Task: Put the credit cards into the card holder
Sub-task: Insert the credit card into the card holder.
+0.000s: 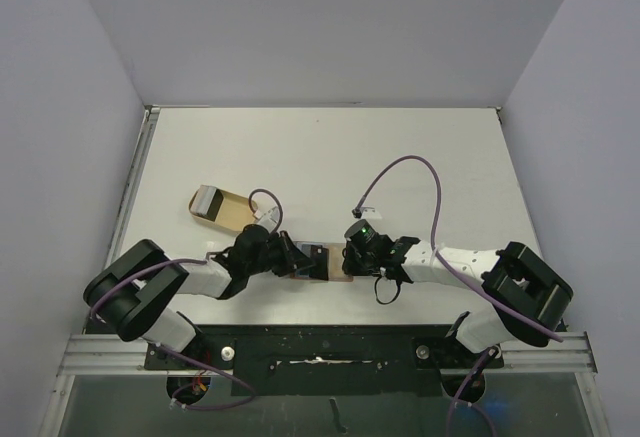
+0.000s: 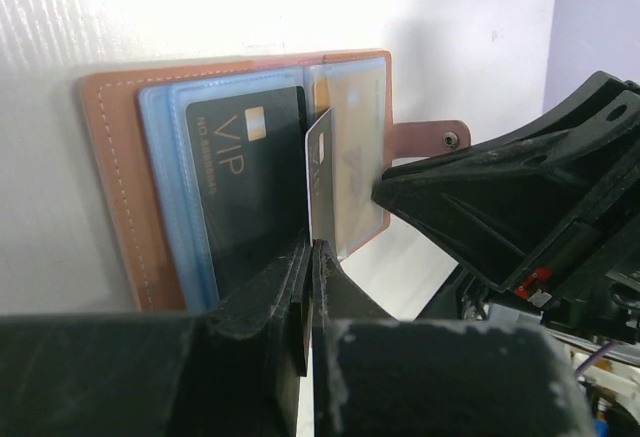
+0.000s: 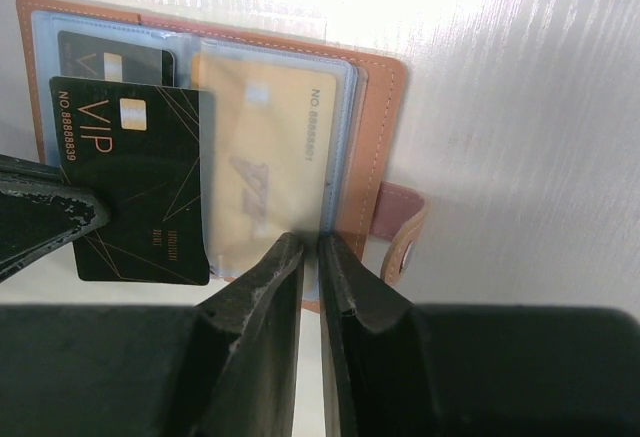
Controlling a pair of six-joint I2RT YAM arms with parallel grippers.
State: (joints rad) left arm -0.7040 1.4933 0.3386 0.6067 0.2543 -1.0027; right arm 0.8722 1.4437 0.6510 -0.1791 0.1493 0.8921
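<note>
We see the holder (image 3: 375,127) in smooth reddish-brown leather-look skin with pale stitching, its tab (image 2: 425,142) bearing 1 dull metal snap (image 2: 451,139). The sleeve (image 3: 270,157) is clear, glossy plastic. The black card (image 3: 135,197) is satin plastic, gold-printed. The table (image 3: 520,107) is white, faintly streaked. The fingers (image 3: 255,297) are matt, grainy black plastic.

A pale tan case (image 1: 228,210), capped at one end by something grey, is laid on the white worktop (image 1: 400,147).
</note>
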